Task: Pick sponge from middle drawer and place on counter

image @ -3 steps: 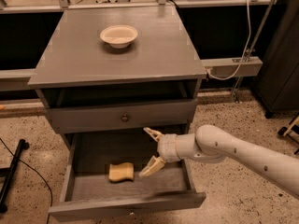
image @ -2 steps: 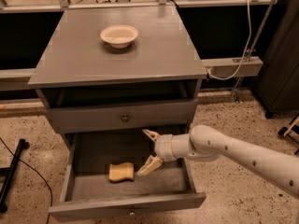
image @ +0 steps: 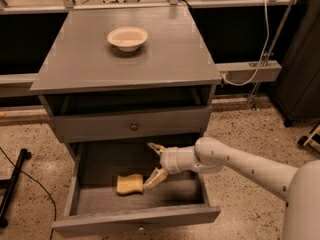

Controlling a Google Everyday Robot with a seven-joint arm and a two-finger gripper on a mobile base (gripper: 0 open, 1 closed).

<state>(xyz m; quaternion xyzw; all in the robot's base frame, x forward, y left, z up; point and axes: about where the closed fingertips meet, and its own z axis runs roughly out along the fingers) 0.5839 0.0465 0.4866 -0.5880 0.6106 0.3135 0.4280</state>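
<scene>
The middle drawer is pulled out towards the near side of the scene, and the sponge lies on its floor, left of centre and nearer the front wall than the back. It rests flat, its long side running left to right.

The pincer is inside the drawer opening, just right of the sponge, on the end of the white arm that reaches in from the near right. Its two fingers are spread wide apart and hold nothing. The upper finger points left near the drawer's far edge, just under the closed drawer front above. The lower finger slants down and left, its tip right at the sponge's right end. I cannot tell whether that tip touches the sponge or stops just short of it. The sponge is not between the fingers; it lies to the left of and below the gap.

Above the open drawer is a closed drawer front with a round knob. The grey tabletop carries a cream bowl towards its far side, well apart from the sponge. A black pole lies on the speckled floor at the left.
</scene>
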